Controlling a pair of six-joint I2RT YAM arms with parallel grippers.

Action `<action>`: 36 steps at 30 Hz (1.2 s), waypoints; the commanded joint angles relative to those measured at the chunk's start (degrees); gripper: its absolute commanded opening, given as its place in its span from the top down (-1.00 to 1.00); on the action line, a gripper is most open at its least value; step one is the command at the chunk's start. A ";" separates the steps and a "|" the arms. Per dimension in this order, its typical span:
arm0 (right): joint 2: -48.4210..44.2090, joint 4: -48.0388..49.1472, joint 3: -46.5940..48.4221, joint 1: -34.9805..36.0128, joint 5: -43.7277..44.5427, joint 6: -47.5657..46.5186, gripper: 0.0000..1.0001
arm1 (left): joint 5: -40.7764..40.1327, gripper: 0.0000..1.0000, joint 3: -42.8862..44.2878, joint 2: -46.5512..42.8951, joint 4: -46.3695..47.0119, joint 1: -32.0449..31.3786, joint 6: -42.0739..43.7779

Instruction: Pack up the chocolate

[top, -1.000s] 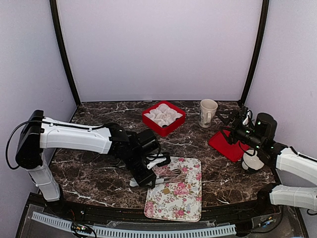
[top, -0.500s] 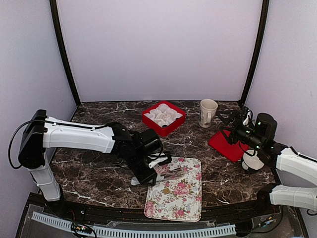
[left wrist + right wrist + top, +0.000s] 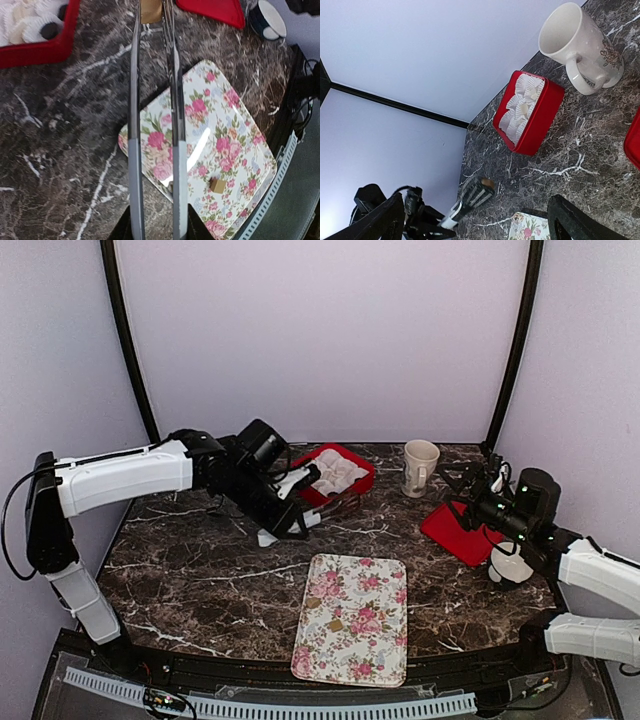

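Note:
My left gripper [image 3: 290, 512] is shut on metal tongs [image 3: 172, 100], held above the table just in front of the red box [image 3: 352, 492]. The tongs' tips pinch a tan chocolate piece [image 3: 150, 10], also seen in the right wrist view [image 3: 487, 183]. The box holds white paper cups; two hold dark chocolates [image 3: 49, 30]. Another tan chocolate [image 3: 337, 624] lies on the floral tray [image 3: 375, 650], seen too in the left wrist view [image 3: 217, 185]. My right gripper [image 3: 462, 480] is open and empty at the far right.
A cream mug [image 3: 420, 466] stands at the back right. The red lid [image 3: 458, 532] lies flat under my right arm. A dark and white round cup [image 3: 510, 566] sits beside it. The floral tray reaches the table's near edge.
My left arm has lifted the tongs off the tray with a tan piece and swung them back to the red box. The right arm has not moved.

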 commanded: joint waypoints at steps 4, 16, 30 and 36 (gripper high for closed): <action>-0.65 0.63 -0.29 0.42 0.86 -1.50 -1.00 | -0.38 0.72 13.75 5.66 0.62 9.54 -0.47; -0.25 -1.96 0.41 0.42 1.64 -2.79 -1.00 | -1.54 0.71 34.05 24.81 -1.19 16.60 -0.23; 2.00 -1.07 0.51 0.42 1.94 -2.34 -1.00 | -2.79 0.68 46.92 38.08 -3.33 18.06 0.90; 2.87 -0.40 0.62 0.43 2.08 -2.23 -1.00 | 0.24 0.63 48.35 40.88 -1.47 18.99 0.26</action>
